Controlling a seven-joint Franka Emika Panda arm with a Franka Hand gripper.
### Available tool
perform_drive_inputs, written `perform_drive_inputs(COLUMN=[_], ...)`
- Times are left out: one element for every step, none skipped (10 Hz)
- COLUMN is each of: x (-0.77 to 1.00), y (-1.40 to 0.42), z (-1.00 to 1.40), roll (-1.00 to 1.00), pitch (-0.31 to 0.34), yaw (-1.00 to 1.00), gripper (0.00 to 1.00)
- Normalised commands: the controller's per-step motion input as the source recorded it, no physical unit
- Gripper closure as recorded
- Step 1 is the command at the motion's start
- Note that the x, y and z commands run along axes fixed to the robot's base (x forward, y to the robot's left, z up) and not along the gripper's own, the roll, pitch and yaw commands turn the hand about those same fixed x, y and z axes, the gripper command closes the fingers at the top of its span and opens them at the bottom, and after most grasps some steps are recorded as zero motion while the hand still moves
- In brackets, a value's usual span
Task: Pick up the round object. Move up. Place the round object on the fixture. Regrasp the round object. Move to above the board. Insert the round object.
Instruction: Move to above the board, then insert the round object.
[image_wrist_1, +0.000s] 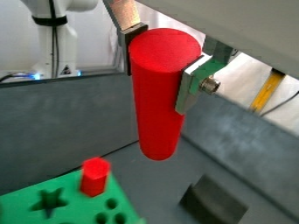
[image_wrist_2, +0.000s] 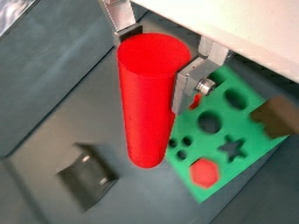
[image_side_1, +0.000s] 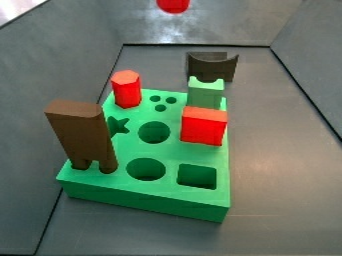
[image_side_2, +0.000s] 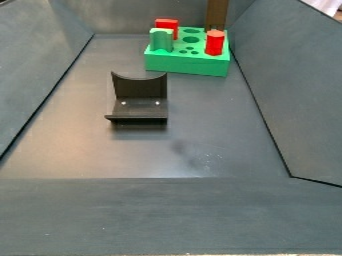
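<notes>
My gripper (image_wrist_1: 162, 57) is shut on the round object (image_wrist_1: 158, 105), a long smooth red cylinder, gripping it near its top end so that it hangs upright, high above the floor. Both wrist views show this hold (image_wrist_2: 156, 61), with the round object (image_wrist_2: 146, 114) between the silver fingers. In a side view only the round object's lower end (image_side_1: 173, 5) shows at the top edge. The fixture (image_side_2: 138, 97) stands on the floor apart from the board (image_side_2: 187, 58). In both wrist views the fixture (image_wrist_2: 87, 175) and the green board (image_wrist_2: 239, 131) lie below, to either side of the round object.
On the board stand a short red hexagonal peg (image_side_1: 127, 88), a red cube (image_side_1: 203, 125) and a tall brown slab (image_side_1: 80, 135). Round and square holes (image_side_1: 156, 132) are open. Grey sloped walls (image_side_2: 40, 90) surround the floor.
</notes>
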Motion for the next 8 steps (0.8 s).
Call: perform_drive_inputs(x=[-0.13, -0.12, -0.11, -0.10, -0.09, -0.07, -0.05, 0.00], y=[0.00, 0.02, 0.04, 0.04, 0.04, 0.03, 0.02, -0.32], z=[0.02, 0.01, 0.01, 0.01, 0.00, 0.00, 0.00, -0.47], roll=[-1.00, -1.00, -1.00, -0.83, -0.60, -0.36, -0.23, 0.00], pitch=[-0.121, -0.132, -0.147, -0.143, -0.126, -0.091, -0.066, -0.019], yaw=[-0.12, -0.12, -0.11, -0.09, -0.06, -0.03, -0.02, -0.28], gripper=[1.00, 1.00, 1.00, 1.00, 1.00, 1.00, 1.00, 1.00])
